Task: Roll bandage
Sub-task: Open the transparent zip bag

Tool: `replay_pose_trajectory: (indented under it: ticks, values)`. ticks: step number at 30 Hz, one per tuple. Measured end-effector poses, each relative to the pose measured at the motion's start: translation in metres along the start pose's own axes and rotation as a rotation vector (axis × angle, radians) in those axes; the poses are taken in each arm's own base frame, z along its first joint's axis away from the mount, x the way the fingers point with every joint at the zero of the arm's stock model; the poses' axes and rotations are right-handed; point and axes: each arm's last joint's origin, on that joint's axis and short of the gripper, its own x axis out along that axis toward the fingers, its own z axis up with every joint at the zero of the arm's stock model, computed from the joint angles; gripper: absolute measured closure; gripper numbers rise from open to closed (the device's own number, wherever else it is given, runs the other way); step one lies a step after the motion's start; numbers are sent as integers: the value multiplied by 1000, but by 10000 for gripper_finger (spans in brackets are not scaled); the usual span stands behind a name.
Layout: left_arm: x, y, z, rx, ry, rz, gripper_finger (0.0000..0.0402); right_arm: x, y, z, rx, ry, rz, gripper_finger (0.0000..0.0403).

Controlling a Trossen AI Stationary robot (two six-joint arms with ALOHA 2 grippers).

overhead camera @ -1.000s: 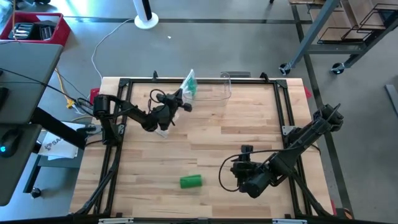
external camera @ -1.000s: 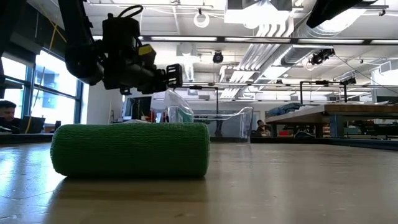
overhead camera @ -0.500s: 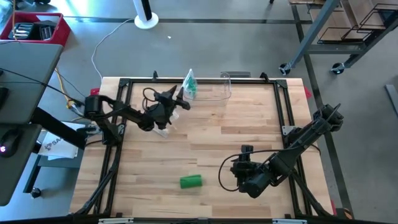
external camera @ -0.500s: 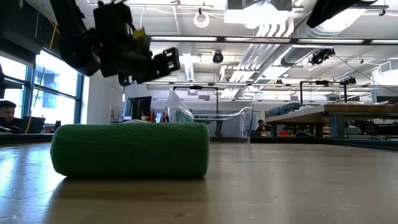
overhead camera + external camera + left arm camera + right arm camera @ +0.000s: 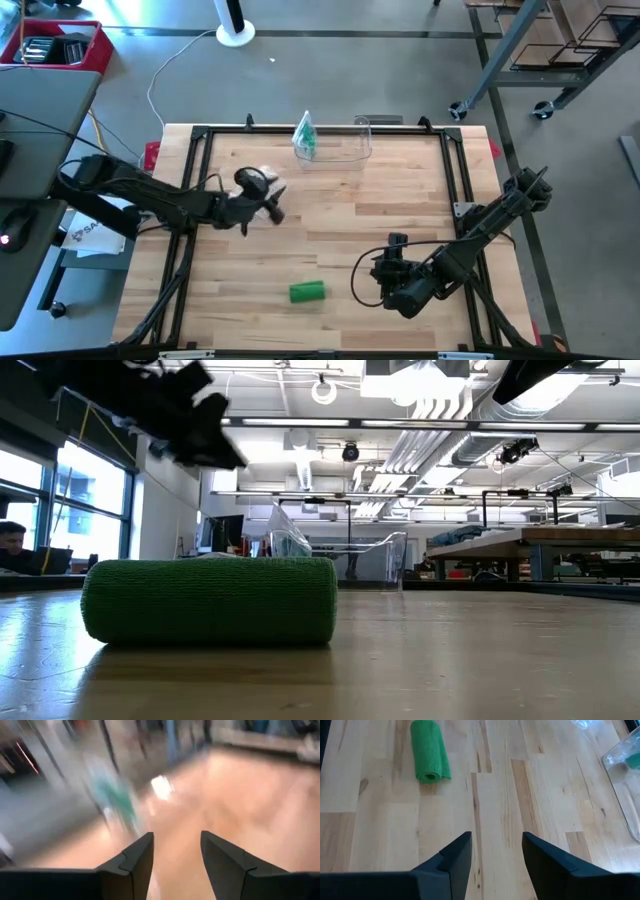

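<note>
The green bandage (image 5: 307, 291) is a tight roll lying on its side on the wooden table (image 5: 340, 220) near the front edge; it fills the low view (image 5: 210, 600) and shows in the right wrist view (image 5: 429, 751). My right gripper (image 5: 365, 278) hovers to the roll's right, open and empty (image 5: 496, 837), its fingers pointing at the roll. My left gripper (image 5: 276, 203) hovers over the table's left half, open with nothing between its fingers (image 5: 176, 837). A green-and-white packet (image 5: 304, 136) stands in the left end of a clear container (image 5: 340, 148).
The clear container sits at the table's far edge (image 5: 375, 560). A black frame (image 5: 190, 200) borders the table. Bare wood lies between the roll and the container. A person (image 5: 12, 545) sits in the room far to the left.
My left gripper has let go of the green-and-white packet at the container, then swung back quickly toward the table's left and near side. The packet stays standing in the container. The green roll and my right gripper have kept still.
</note>
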Motion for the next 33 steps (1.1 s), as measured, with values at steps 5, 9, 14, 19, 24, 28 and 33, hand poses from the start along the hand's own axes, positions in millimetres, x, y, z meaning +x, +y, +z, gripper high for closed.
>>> replay_pose_trajectory:
  ticks: [5, 9, 14, 19, 24, 28, 33]
  values:
    - [-9, 17, -37, -187, 376, 12, 267, 0, 1, 2, -15, -18, 11, 236]
    - [-5, 17, -59, -234, 537, 101, 286, 1, 1, 6, -41, -41, 21, 236]
    - [14, -8, -84, -305, 667, 28, 304, 1, 2, 6, -38, -46, 24, 236]
    - [26, -58, -80, -460, 527, -359, 313, 1, 2, 6, -35, -46, 24, 236]
    - [11, -82, -48, -485, 230, -633, 314, 1, 2, 6, -32, -46, 25, 236]
    - [-5, -79, -46, -321, 238, -637, 315, 1, 2, 7, -27, -52, 28, 236]
    - [-36, -75, -63, 104, 320, -621, 322, 1, 3, 8, -19, -63, 35, 236]
